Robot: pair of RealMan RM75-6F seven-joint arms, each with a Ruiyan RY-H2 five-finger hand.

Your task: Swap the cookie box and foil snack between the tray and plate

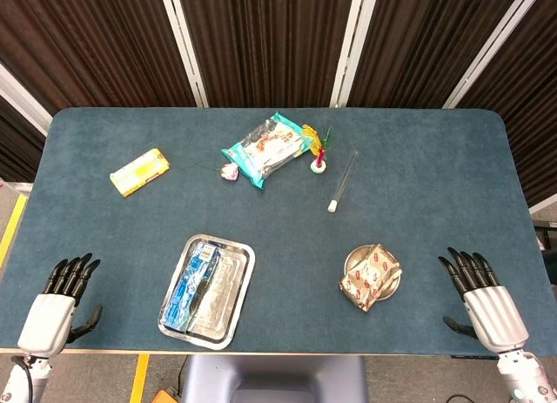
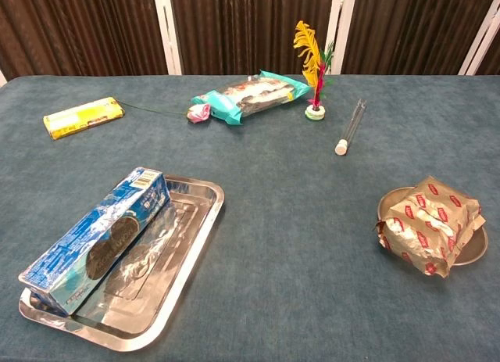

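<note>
Currently both hands, left (image 1: 61,303) and right (image 1: 483,297), lie open (holding nothing) at the table (image 1: 435,185) near edge.

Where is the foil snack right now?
In both views the foil snack lies on the small plate, front right of the table, near the right hand.

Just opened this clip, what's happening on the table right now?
Nothing is being handled yet. The left hand and right hand both rest open at the near table edge, holding nothing. The blue cookie box lies along the left side of the metal tray, and the foil snack sits on the small plate. The swap has not started. Further back lie a yellow packet, a teal snack bag, a feathered shuttlecock and a clear tube.
</note>
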